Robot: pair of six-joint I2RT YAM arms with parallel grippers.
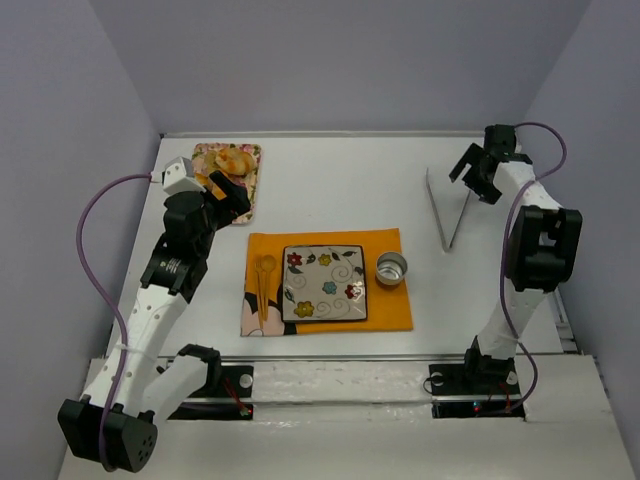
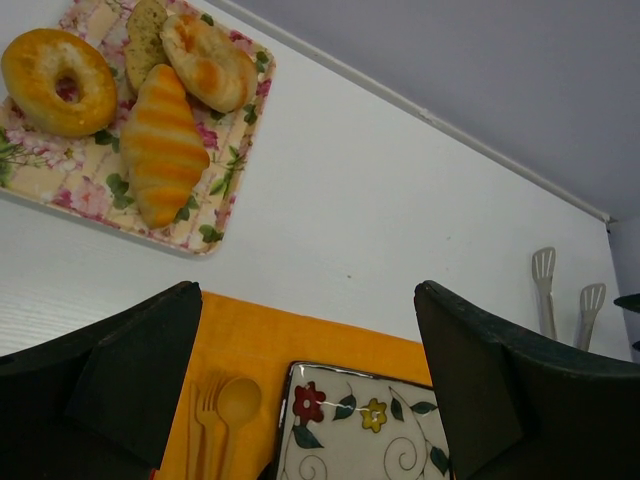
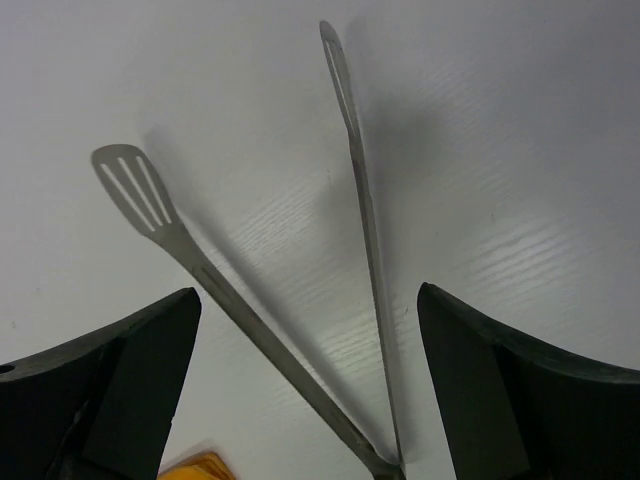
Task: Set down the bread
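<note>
The bread, a golden-orange striped croissant-like roll, lies on a floral tray beside a ring-shaped bun and a pale-brown bun. My left gripper is open and empty. It hangs above the table between the tray and the square flowered plate, apart from the bread. In the top view it stands over the tray's near edge. The plate lies on an orange mat. My right gripper is open and empty above metal tongs.
A yellow fork and spoon lie on the mat left of the plate. A small metal cup stands on its right. The tongs lie at the right rear under my right gripper. Grey walls enclose the table.
</note>
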